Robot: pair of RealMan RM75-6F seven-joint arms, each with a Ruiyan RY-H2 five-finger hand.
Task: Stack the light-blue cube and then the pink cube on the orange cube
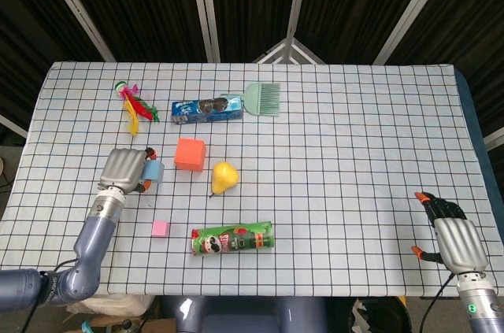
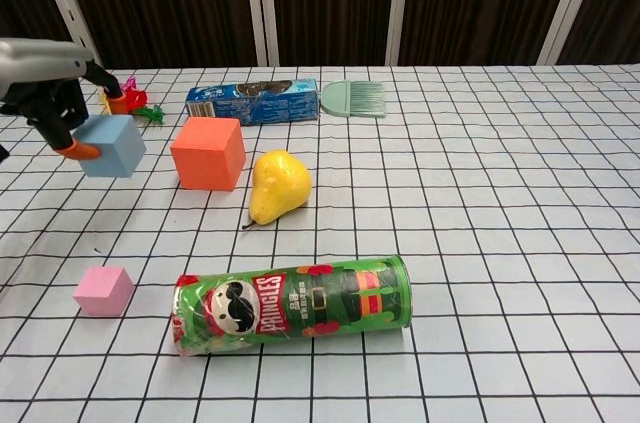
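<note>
Light-blue cube (image 2: 112,145) pinched between left hand (image 2: 55,93) fingers (image 2: 80,150), off table

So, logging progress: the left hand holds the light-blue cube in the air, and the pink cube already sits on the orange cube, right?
Not quite. In the chest view the pink cube lies on the table, apart from the orange cube. The left hand does hold the light-blue cube aloft.

Our left hand (image 2: 62,103) grips a light-blue cube (image 2: 111,145), raised at nine o'clock. Our right hand (image 1: 455,238) rests at four o'clock, fingers apart.
</note>
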